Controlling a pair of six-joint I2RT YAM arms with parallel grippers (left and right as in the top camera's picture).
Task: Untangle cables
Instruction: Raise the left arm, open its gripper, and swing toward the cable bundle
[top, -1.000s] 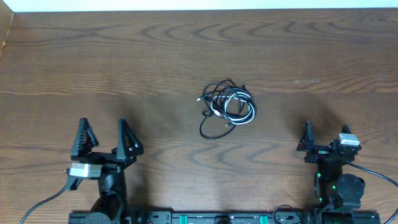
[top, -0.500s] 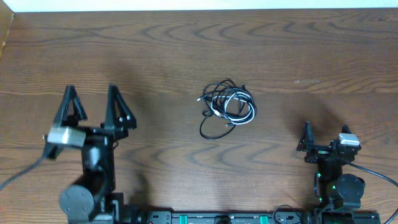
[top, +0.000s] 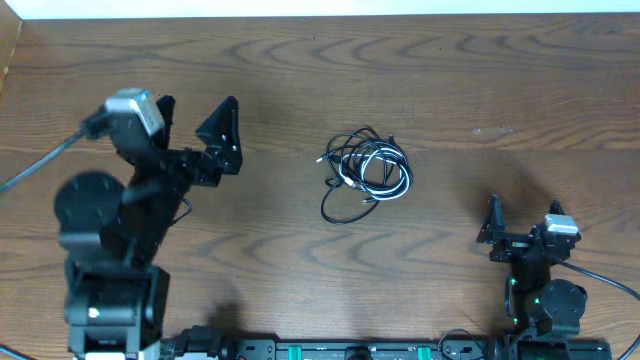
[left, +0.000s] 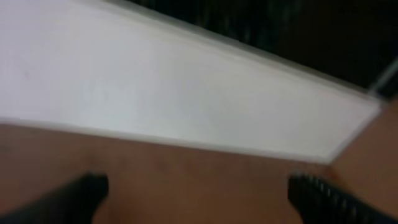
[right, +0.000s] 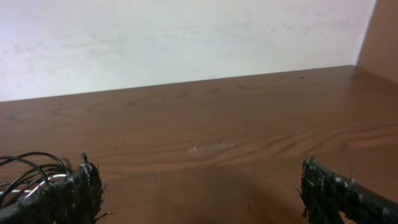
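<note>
L gripper (top: 197, 112): fingers spread wide, nothing held. It sits well apart from the cable tangle (top: 366, 172), to the tangle's left and approx. level w/ its far edge. L wrist view is blurred. Its fingers (left: 68, 198) show only as dark shapes at the bottom corners, w/ brown table (top: 450, 80) between them and the white wall (left: 155, 93) slanting across behind.

R gripper (top: 522, 228): likewise spread wide and empty. It is nearer the robot base than the tangle, to the tangle's right and well apart from it. In the R wrist view, thin black strands of the tangle show just beyond the L-hand finger (right: 68, 194); contact cannot be judged.

Tangle: several thin black cords and one white cable (top: 400, 180) coiled together, flat on the table, between the two grippers. One black loop (top: 335, 208) trails out on the near-left side. Small plug ends cannot be told apart at this res.

Beyond the tangle, to its right, a pale scuff (top: 493, 130) marks the wood. Farther still, the table meets the wall.
</note>
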